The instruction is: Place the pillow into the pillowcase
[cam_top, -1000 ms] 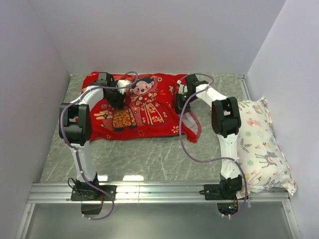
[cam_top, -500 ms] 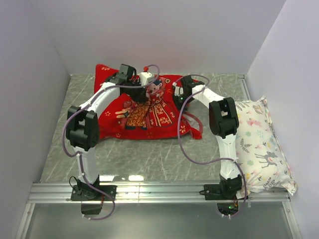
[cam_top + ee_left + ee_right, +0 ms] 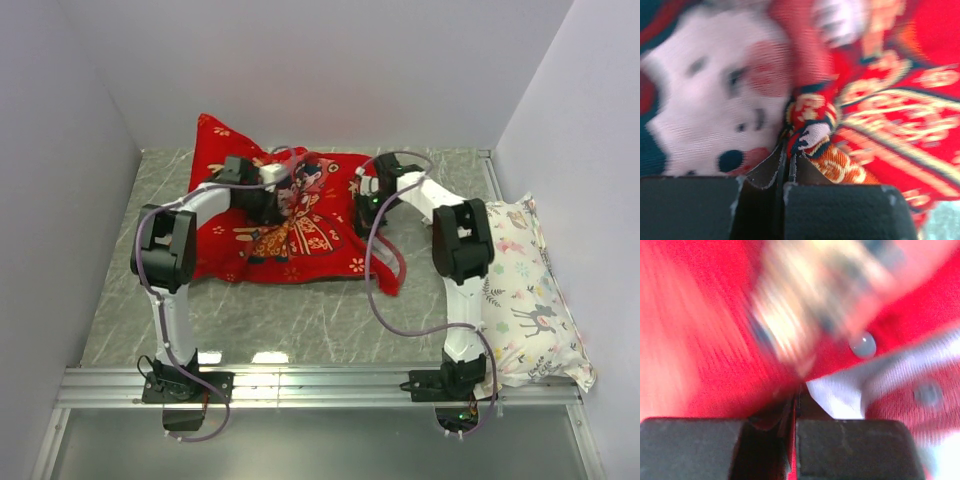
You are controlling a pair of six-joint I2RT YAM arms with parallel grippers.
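The left pincer and right pincer were each pinched shut on the red cartoon-printed fabric pillowcase; an even, joint pull was judged advisable.

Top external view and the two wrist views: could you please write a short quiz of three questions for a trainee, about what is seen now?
1. True or false: the left pincer is shut on a fold of the red fabric pillowcase with the cartoon couple print.
2. Where does the white floral deer-print pillow lie? A) at the right edge of the grey marble table, beside the right arm; B) under the pillowcase; C) in the far left corner.
3. Fill in: the right pincer is shut on the pillowcase's ___ side.
Key: 1 true; 2 A; 3 right.
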